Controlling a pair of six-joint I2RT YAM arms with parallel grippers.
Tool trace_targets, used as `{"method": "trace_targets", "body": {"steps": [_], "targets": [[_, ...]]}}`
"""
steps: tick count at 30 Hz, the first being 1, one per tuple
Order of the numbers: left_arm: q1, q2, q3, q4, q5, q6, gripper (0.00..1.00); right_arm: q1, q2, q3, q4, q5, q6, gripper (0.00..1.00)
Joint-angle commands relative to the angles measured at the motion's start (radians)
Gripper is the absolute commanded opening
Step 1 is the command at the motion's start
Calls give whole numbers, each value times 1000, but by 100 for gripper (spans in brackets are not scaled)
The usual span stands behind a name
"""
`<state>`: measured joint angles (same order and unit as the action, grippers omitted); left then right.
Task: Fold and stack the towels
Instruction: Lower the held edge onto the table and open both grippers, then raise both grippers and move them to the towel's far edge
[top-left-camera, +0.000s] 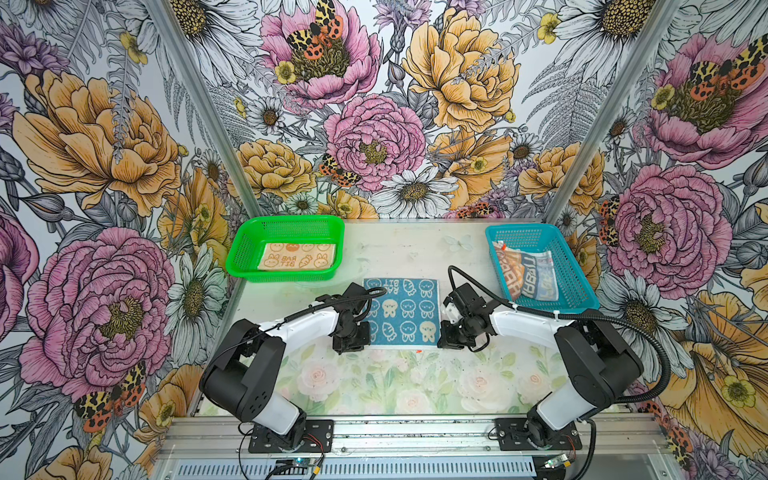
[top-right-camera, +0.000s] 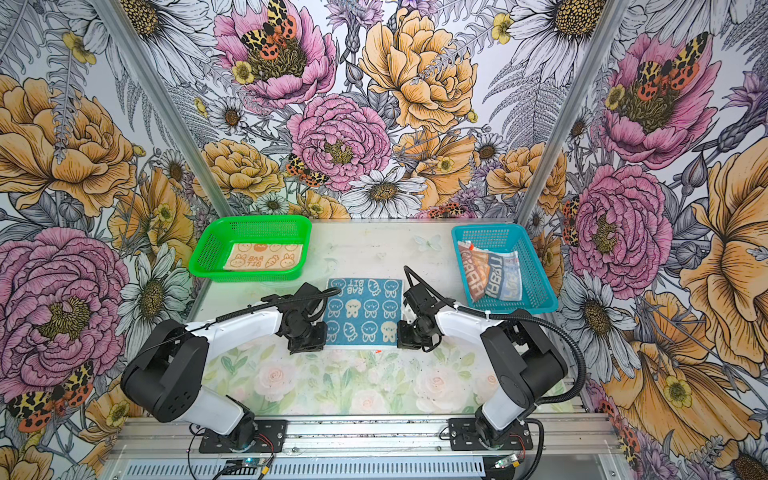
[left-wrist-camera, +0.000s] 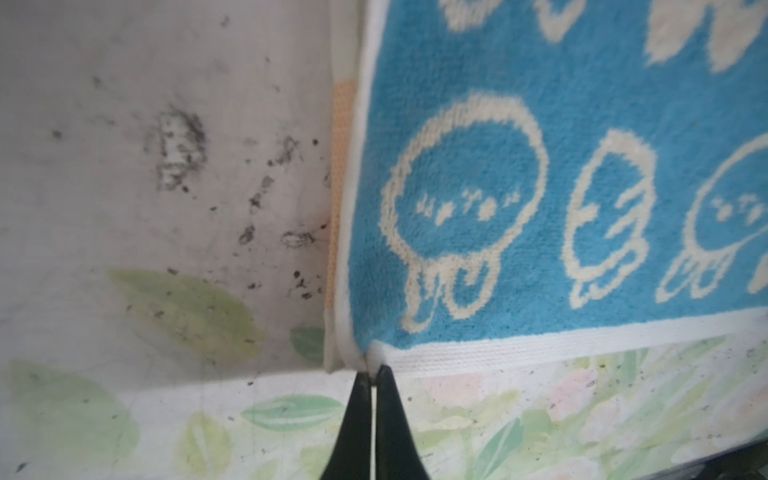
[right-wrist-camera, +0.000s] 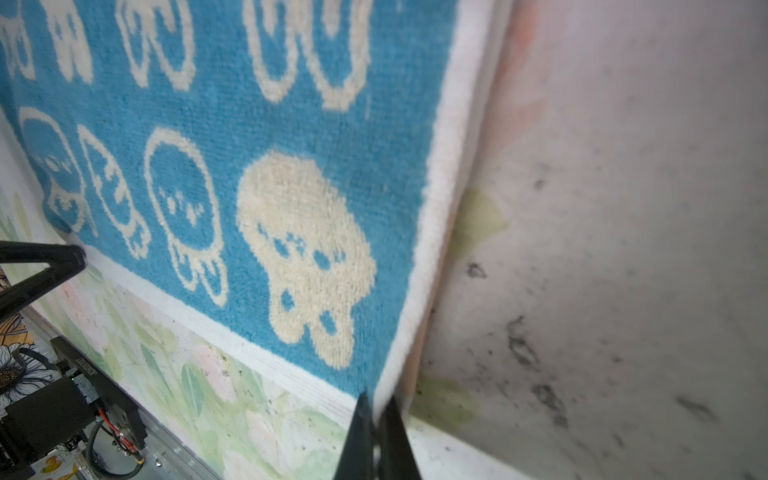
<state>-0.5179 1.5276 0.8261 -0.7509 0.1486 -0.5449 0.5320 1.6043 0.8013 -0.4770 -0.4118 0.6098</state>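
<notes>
Pinching one teal towel (top-left-camera: 405, 311): left claw (left-wrist-camera: 373, 370), right claw (right-wrist-camera: 376, 405); two basketed towels (top-left-camera: 297, 256) (top-left-camera: 525, 276).

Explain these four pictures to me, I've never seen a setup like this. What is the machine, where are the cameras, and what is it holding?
This is a robot with two arms, a left arm and a right arm, mounted at the near edge of a table. Two pictures look down from overhead and show nearly the same scene. The other two come from small cameras on the wrists, each looking along its own gripper.

On the table, a teal-blue towel with white bunnies lies flat between the arms. At the back, a green basket holds an orange towel lying flat, and a blue basket holds a rumpled striped towel.

The left gripper is shut on one near corner of the teal-blue towel, and the right gripper is shut on the other near corner.
</notes>
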Motion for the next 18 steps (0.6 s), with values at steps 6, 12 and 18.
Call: {"method": "trace_targets", "body": {"steps": [6,12,18], "targets": [[3,20,-9,-37,-96,-13,23,12,31,-1,-50,100,2,10],[-1,-7,67,-78,-112,-4,52,22,-19,13,-54,96,17,54],[16,-90,279,-170,-158,30,99,21,-164,80,-121,88,27,99]]}}
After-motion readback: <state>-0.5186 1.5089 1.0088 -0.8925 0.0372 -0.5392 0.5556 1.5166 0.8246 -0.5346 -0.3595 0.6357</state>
